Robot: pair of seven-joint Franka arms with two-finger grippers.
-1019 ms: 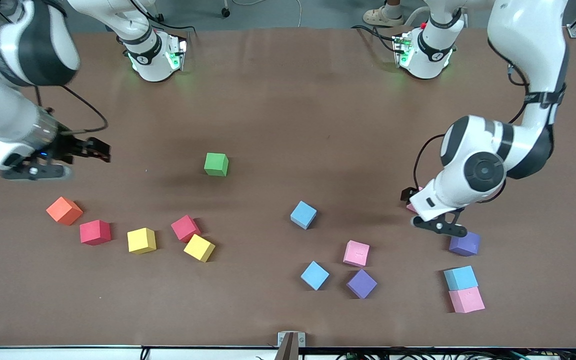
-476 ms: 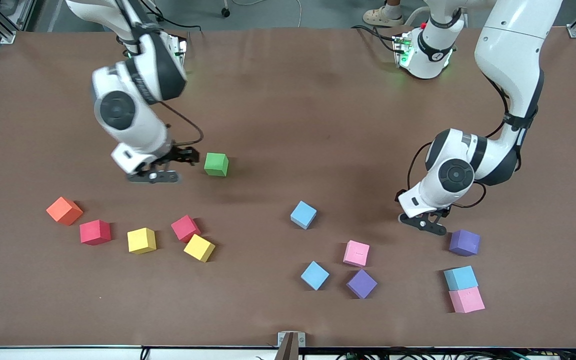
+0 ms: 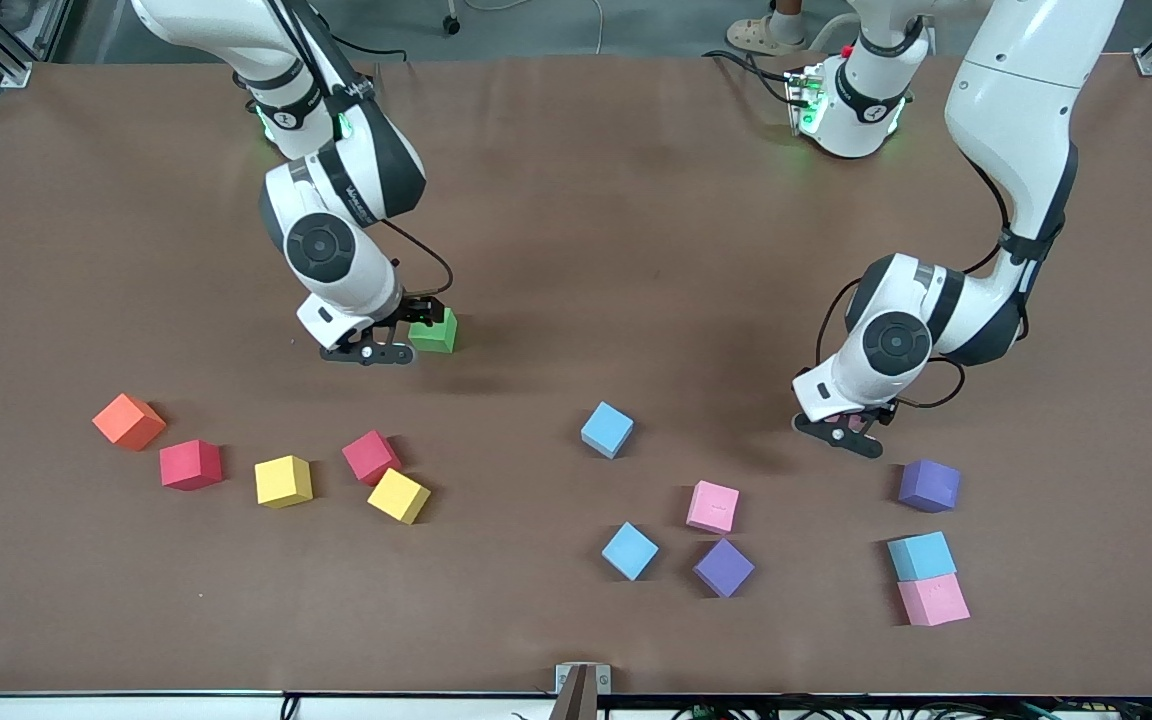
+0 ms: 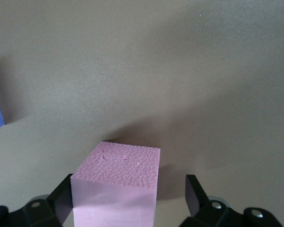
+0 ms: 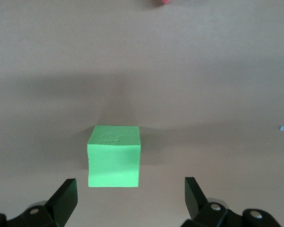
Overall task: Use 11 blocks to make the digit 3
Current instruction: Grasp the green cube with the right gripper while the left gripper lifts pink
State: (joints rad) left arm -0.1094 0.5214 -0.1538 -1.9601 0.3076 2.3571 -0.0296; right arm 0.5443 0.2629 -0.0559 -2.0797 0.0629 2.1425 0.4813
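While the right gripper (image 3: 398, 338) hangs wide open just beside the green block (image 3: 435, 331) mid-table, we see the left gripper (image 3: 841, 428), jaws apart, straddling a pink block (image 4: 116, 185) on the table (image 3: 576, 200), one finger (image 4: 62, 198) touching it, the other clear.

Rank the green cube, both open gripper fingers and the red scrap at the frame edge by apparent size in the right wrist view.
1. green cube, clearly largest.
2. The right gripper fingers: the two look alike, so unranked; both are cut off and nearest the camera.
3. red scrap, smallest, mostly out of frame.
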